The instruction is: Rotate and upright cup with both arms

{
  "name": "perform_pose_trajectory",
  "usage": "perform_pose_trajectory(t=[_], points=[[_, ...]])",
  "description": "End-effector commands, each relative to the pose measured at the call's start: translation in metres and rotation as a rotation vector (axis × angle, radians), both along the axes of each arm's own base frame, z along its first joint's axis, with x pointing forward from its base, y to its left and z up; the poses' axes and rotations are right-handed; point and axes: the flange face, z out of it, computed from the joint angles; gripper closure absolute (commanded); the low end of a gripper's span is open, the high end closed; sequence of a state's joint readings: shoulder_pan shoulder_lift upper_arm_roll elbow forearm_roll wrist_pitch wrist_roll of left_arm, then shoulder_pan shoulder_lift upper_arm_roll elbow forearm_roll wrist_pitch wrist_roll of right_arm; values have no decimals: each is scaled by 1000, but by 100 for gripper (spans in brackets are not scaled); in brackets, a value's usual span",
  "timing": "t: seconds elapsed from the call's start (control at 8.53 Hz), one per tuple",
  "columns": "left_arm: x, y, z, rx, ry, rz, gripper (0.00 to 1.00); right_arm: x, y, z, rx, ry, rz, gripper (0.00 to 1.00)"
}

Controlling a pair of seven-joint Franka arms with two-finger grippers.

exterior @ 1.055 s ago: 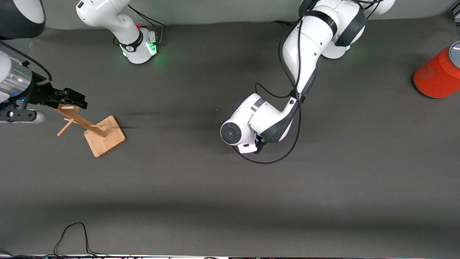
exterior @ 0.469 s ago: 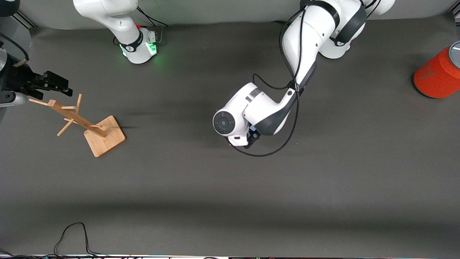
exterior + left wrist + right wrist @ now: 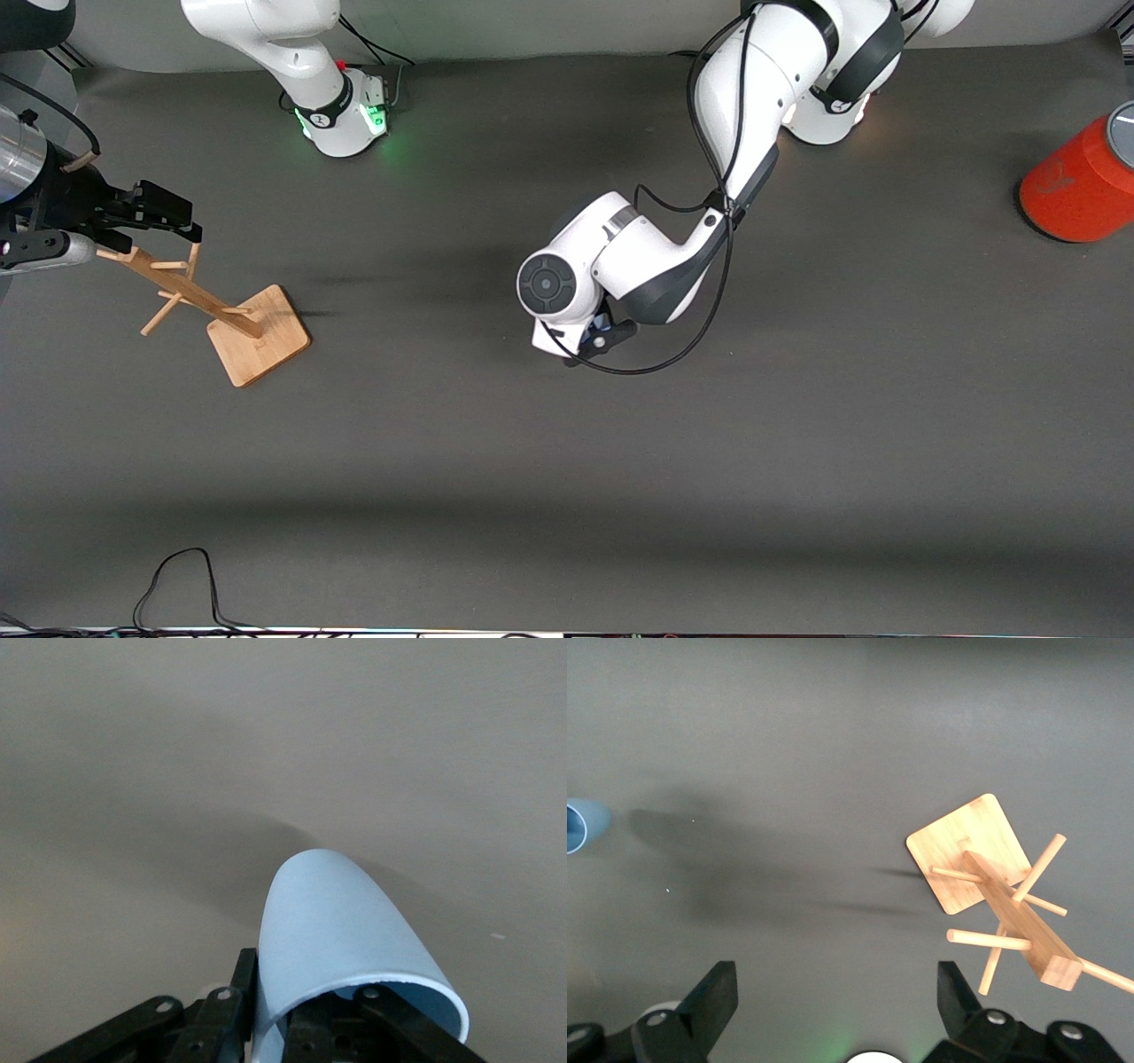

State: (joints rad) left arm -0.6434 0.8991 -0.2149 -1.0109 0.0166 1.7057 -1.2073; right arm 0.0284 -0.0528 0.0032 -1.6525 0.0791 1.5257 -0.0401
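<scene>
The light-blue cup (image 3: 332,921) shows in the left wrist view. My left gripper (image 3: 301,1003) is shut on the cup's rim, one finger (image 3: 246,973) outside the wall and the other inside the mouth. The cup's base points away from the gripper, above the dark mat. In the front view the left gripper (image 3: 595,339) is at the table's middle and the arm's wrist hides the cup. The cup also shows at the edge of the right wrist view (image 3: 580,824). My right gripper (image 3: 164,213) is open and empty over the top of the wooden rack, as the right wrist view (image 3: 837,1001) shows.
A wooden peg rack (image 3: 213,306) on a square base stands toward the right arm's end, also in the right wrist view (image 3: 1001,886). A large orange-red container (image 3: 1076,190) stands at the left arm's end. A black cable (image 3: 177,576) lies at the table's near edge.
The left arm's wrist has shifted a little toward the right arm's end and turned. The right gripper swung away from the rack's top, then came back over it.
</scene>
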Motion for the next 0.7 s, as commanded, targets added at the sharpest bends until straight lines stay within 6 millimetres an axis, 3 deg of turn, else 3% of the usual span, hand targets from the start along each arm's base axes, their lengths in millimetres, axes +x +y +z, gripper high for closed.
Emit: perform_pose_trajectory(t=[0.0, 0.12, 0.59], points=[[0, -2, 23, -108, -91, -76, 100, -5, -3, 1, 15, -9, 1, 0], [-10, -2, -4, -135, -136, -86, 100, -6, -8, 3, 12, -7, -5, 0], [-22, 22, -34, -86, -43, -171, 100, -4, -13, 1, 10, -4, -12, 0]])
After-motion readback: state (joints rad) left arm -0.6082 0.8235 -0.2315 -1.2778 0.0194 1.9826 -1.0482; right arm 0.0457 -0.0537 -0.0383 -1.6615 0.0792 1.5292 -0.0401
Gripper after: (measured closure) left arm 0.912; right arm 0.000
